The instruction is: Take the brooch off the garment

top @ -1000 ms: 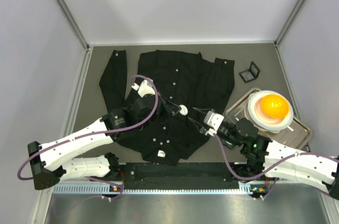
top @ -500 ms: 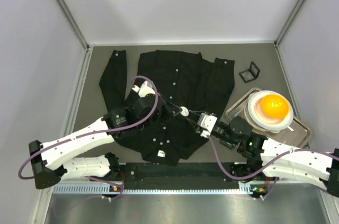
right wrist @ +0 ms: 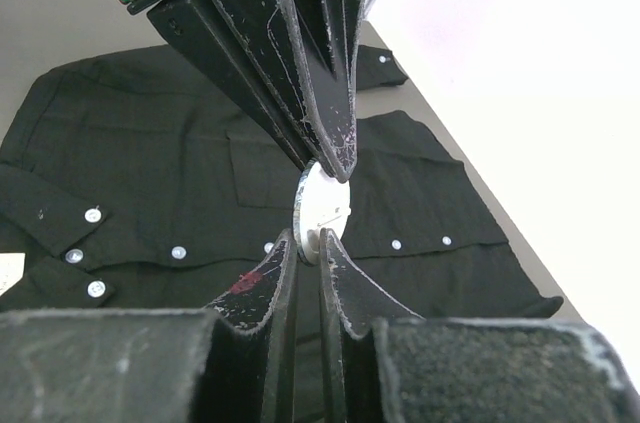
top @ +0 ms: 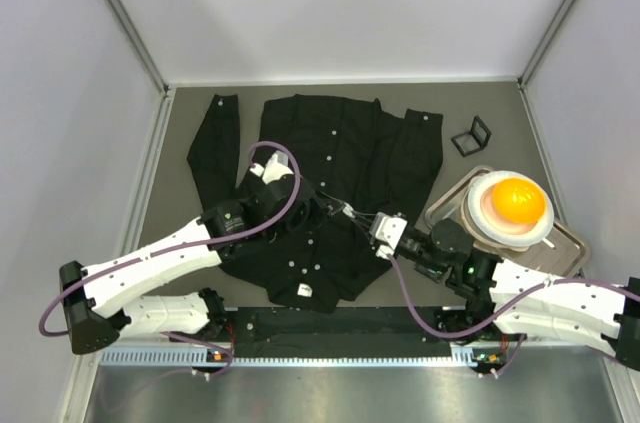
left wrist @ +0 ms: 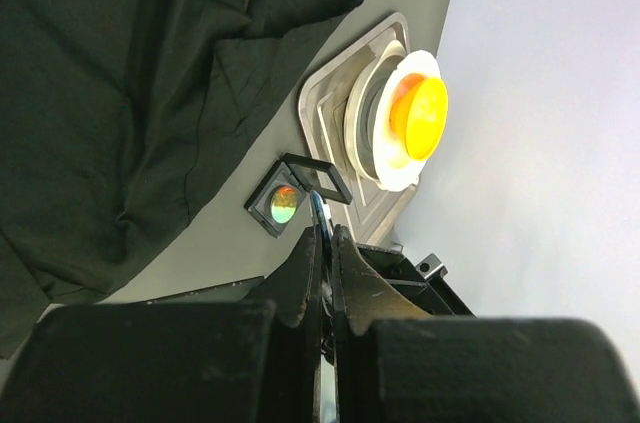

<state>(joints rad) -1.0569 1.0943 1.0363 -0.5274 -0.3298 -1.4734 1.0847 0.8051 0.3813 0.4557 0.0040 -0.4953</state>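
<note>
The black shirt [top: 340, 148] lies spread flat on the table, buttons up; it also shows in the right wrist view [right wrist: 150, 163] and the left wrist view [left wrist: 120, 93]. The brooch [right wrist: 324, 203] is a small white round disc held on edge above the shirt's middle. My right gripper [right wrist: 308, 243] is shut on its lower rim. My left gripper [left wrist: 325, 233] is shut on its upper rim, where only a thin edge [left wrist: 318, 215] shows. In the top view the left gripper [top: 335, 207] and the right gripper [top: 362, 216] meet tip to tip and mostly hide the brooch.
A metal tray [top: 562, 255] at the right holds a white plate with an orange dome [top: 517, 200]. A small black open frame [top: 471, 136] lies behind it. Grey walls close in the table on three sides.
My right gripper has moved left to the brooch and closed on it. My left gripper has stayed on the brooch, shifting slightly. The brooch is now hidden between the two in the top view.
</note>
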